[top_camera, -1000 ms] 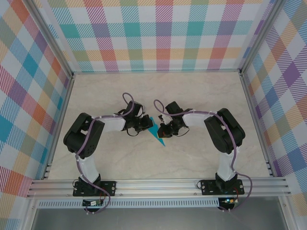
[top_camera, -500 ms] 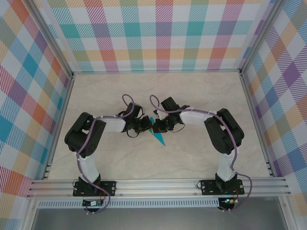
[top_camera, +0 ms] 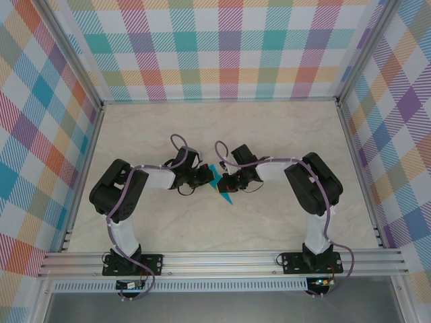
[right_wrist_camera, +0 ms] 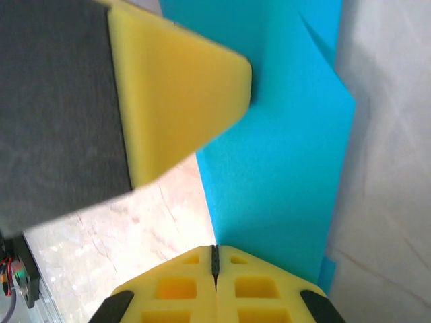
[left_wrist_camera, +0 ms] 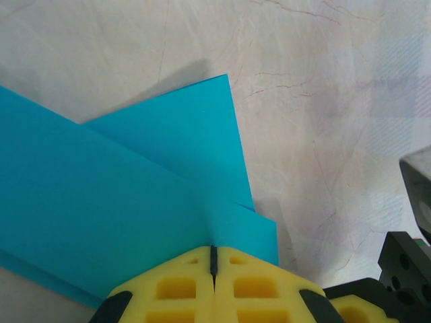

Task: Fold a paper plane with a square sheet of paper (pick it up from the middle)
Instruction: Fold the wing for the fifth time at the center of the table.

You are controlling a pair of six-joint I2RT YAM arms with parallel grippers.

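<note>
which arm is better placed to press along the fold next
Probably right: the right gripper, shut, sits over the paper with the folded strip running straight ahead. The left gripper, also shut, is near the paper's edge, better for pinning it.

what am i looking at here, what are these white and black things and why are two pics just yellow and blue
These are two white-and-black robot arms bolted to the near edge of a pale marble-patterned table, inside checked walls. The wide picture comes from a fixed camera overhead. The other two come from a camera on each wrist, looking past that arm's own yellow foam fingers. The left hand and the right hand sit close together mid-table over a thin teal-blue sheet of paper, already folded into overlapping layers. Both hands are shut. Their tips rest against the paper, so they seem to be pressing it flat rather than lifting it, though I can't be sure. The big yellow block in the right wrist picture is probably a finger of the left hand.
</note>
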